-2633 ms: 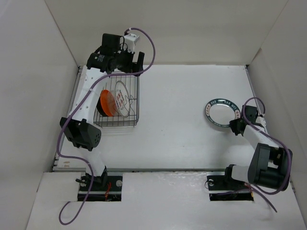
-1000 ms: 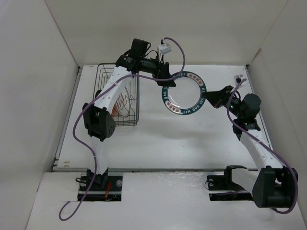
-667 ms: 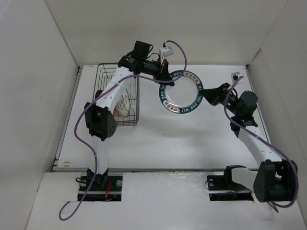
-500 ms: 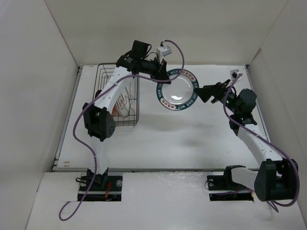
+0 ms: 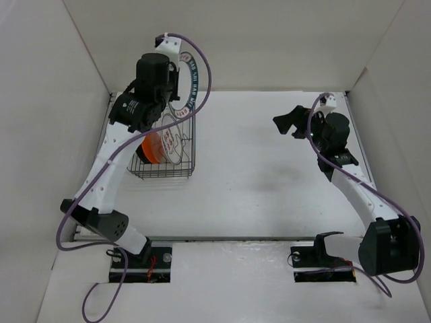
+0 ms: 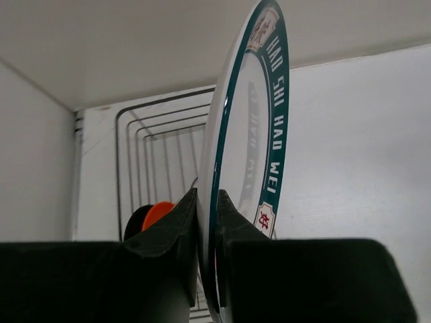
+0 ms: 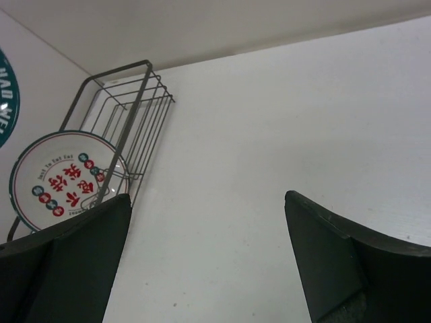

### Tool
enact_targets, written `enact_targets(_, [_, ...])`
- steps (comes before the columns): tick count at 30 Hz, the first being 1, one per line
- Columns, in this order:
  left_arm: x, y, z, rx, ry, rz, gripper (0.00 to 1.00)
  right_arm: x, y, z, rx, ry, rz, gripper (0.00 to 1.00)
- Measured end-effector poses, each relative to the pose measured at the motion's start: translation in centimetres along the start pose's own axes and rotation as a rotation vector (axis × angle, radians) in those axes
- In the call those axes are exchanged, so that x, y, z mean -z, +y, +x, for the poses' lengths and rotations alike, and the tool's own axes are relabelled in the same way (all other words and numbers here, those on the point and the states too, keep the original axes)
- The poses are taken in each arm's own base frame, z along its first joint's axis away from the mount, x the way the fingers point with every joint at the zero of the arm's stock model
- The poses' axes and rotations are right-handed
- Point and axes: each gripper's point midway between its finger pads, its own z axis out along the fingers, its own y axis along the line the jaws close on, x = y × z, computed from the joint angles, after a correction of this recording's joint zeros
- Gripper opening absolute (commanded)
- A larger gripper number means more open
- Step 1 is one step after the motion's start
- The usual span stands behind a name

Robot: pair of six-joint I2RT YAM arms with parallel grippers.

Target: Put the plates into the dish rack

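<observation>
Left tool (image 6: pixel 207 266) pinched tight on the bottom rim of the large plate (image 6: pixel 246 168), with smooth black fingers (image 6: pixel 168 269) pressed flat against both glazed faces. Round, white and glossy, carried upright and edge-on, ringed by a dark green band with white lettering and small red-and-white panels. From above, raised in the air over the far end of the rack (image 5: pixel 161 176), close to the back wall (image 5: pixel 269 47). Rectangular basket of thin dark wire with rounded corners, set on the far left of the worktop (image 5: pixel 256 175). Inside it, propped on edge among the wires, a small orange plate (image 5: pixel 149 145) of plain matte colour and, just beside it, a white plate (image 5: pixel 174 141) printed with red characters and a ring of small coloured dots. Right tool (image 5: pixel 286 121) spread wide, its blunt black wedge-shaped tips far apart with only bare worktop showing between them. Lifted over the far right of the worktop, well apart from the rack and pointing toward it. Flat, matte white surface all around, boxed in by plain pale walls.
</observation>
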Motion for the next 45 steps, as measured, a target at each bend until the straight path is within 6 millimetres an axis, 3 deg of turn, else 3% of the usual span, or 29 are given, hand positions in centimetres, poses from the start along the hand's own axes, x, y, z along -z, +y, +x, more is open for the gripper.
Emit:
enact_targets(2, [0.6, 1.3, 1.0, 0.01, 0.022, -0.096, 0.0, -0.1, -0.4, 0.2, -0.004, 0.017, 0.028, 1.0])
enact_targets(5, [-0.3, 2.4, 4.2, -0.002, 0.118, -0.198, 0.0, -0.2, -0.8, 0.2, -0.007, 0.029, 0.057, 1.0])
enact_targets(9, [-2.2, 2.7, 8.7, -0.047, 0.266, -0.276, 0.0, -0.1, -1.2, 0.2, -0.01, 0.036, 0.088, 1.0])
enact_targets(12, [-2.8, 2.1, 10.6, -0.077, 0.327, -0.299, 0.0, 0.0, -1.6, 0.6, -0.015, 0.05, 0.109, 1.0])
enact_targets(20, [-2.6, 1.5, 11.1, -0.055, 0.331, -0.331, 0.0, 0.2, -2.3, 1.2, -0.036, 0.063, 0.145, 1.0])
enact_targets(30, [-2.8, 1.7, 14.9, -0.064, 0.414, -0.368, 0.0, 0.4, -2.3, 0.9, -0.035, 0.052, 0.151, 1.0])
enact_targets(45, [-3.8, 1.0, 16.8, -0.074, 0.461, -0.355, 0.0, 0.5, -2.4, 1.2, -0.037, 0.058, 0.152, 1.0])
